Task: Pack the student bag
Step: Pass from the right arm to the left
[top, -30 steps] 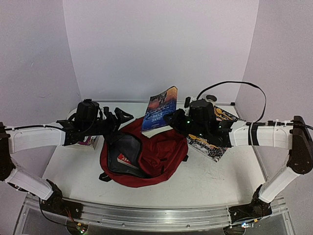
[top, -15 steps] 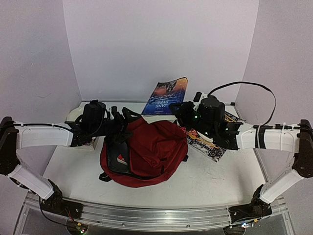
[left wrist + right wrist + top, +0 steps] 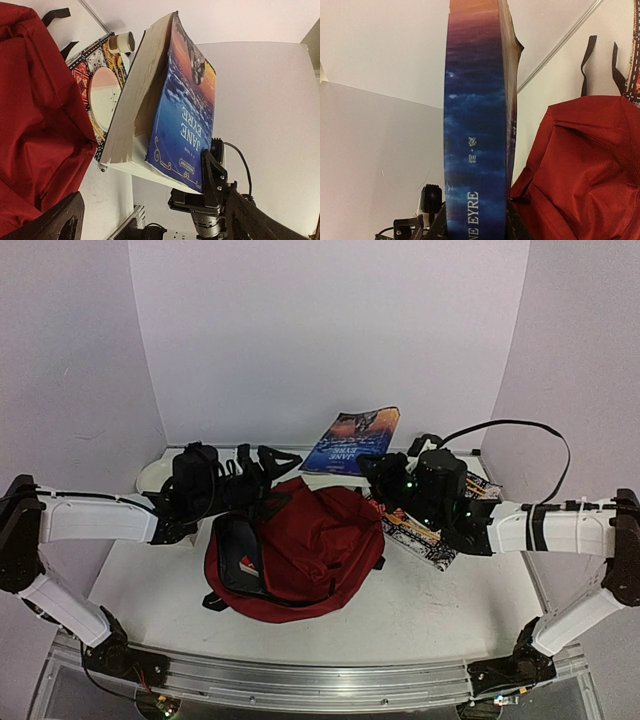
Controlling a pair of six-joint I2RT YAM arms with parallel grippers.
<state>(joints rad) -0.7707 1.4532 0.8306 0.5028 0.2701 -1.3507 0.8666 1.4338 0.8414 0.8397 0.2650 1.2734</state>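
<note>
The dark red student bag point(image 3: 310, 545) lies in the middle of the table, its opening point(image 3: 238, 558) to the left with a red-labelled item inside. My right gripper point(image 3: 375, 468) is shut on the bottom edge of a blue "Jane Eyre" book point(image 3: 352, 440) and holds it upright behind the bag. The right wrist view shows the book's spine point(image 3: 475, 125) between my fingers and the bag point(image 3: 580, 175) to the right. My left gripper point(image 3: 265, 462) is open and empty above the bag's back left edge. The left wrist view faces the book point(image 3: 185, 115) and bag point(image 3: 35, 115).
A patterned placemat with a pale plate on it lies right of the bag under my right arm; it also shows in the left wrist view point(image 3: 97, 62), with a small cup at its far end. A white dish point(image 3: 155, 475) sits at the back left. A black cable point(image 3: 515, 428) loops at the back right.
My right gripper has carried the book back and to the right, away from the bag's opening. My left gripper has moved right along the bag's back edge. The bag's opening has narrowed.
</note>
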